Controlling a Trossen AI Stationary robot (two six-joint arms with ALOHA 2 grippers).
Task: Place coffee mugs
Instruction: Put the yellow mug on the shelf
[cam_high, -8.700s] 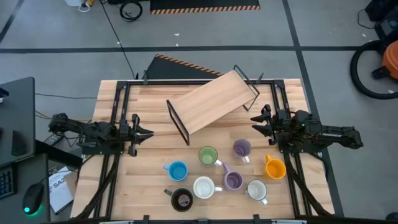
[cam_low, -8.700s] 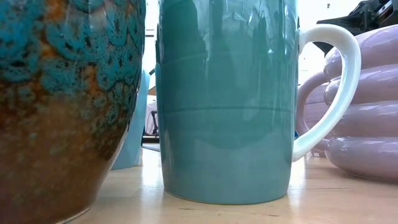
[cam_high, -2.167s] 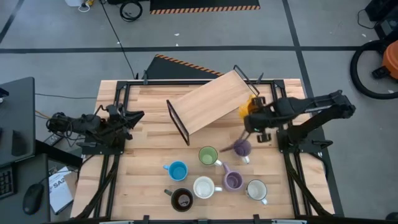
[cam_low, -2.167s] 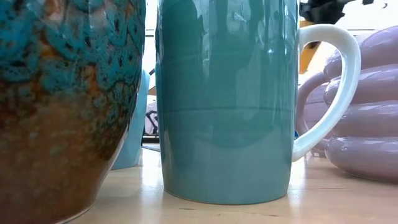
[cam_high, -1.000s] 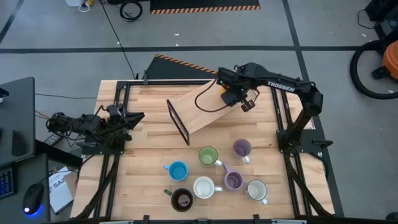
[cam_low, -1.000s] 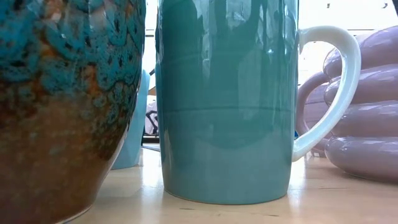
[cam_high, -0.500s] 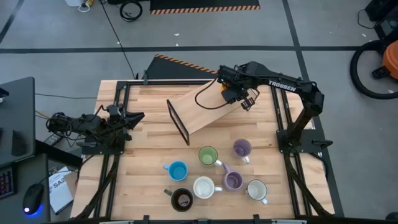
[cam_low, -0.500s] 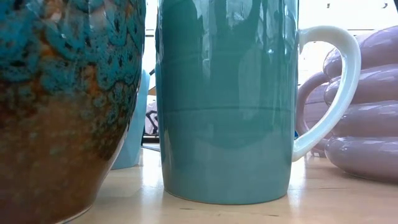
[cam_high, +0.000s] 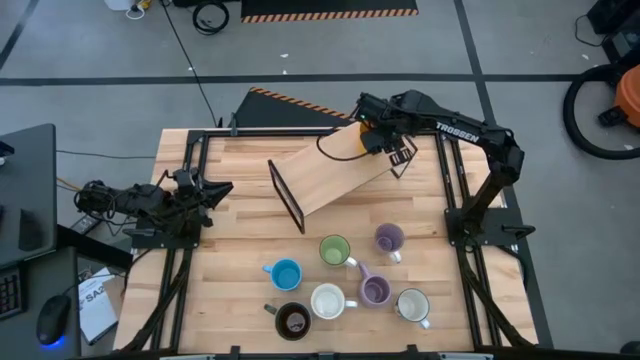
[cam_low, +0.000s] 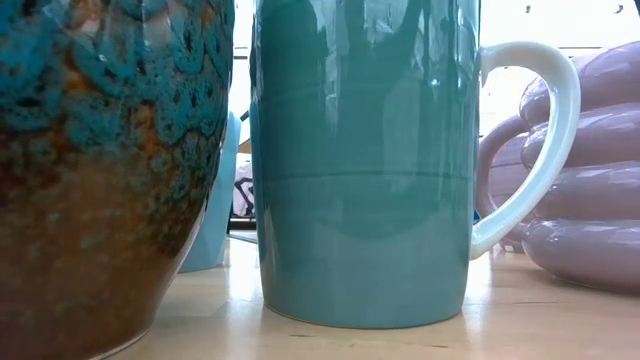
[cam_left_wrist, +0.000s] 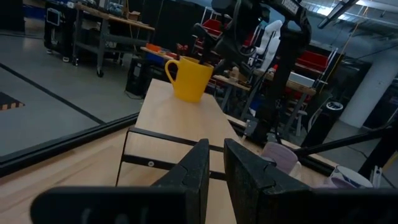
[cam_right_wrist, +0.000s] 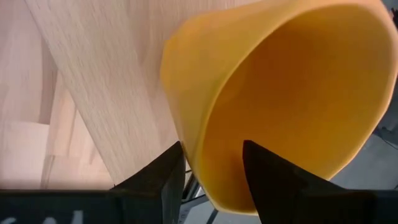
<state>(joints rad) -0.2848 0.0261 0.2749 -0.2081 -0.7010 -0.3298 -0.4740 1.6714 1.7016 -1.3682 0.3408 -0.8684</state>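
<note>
A: We have the orange mug (cam_left_wrist: 188, 77) on the far end of the raised wooden shelf (cam_high: 335, 164), upright in the left wrist view, handle turned away from the right arm. The right gripper (cam_high: 380, 140) is over that far corner.

B: Fingers?

A: Right wrist view: one finger (cam_right_wrist: 267, 174) inside the cup, the other outside the wall, not pinching the rim. Part open, wider than the mug's wall, nothing else touched that we can see.

B: So we judge the step to be drawing the gripper away. How do we do it well?

A: Confirm the base sits flat on the board, not over the end edge. Keep the fingers clear of the wall, then lift straight up so the inner finger does not drag the rim and tip it.

B: Left side?

A: Left gripper (cam_left_wrist: 214, 165) waits at the table's left edge, fingers nearly together, holding nothing.

B: The rest of the mugs?

A: Seven on the near table: green mug (cam_high: 334, 250), blue mug (cam_high: 286, 274), two purple, two white, one dark. All untouched, well apart from the shelf.
</note>
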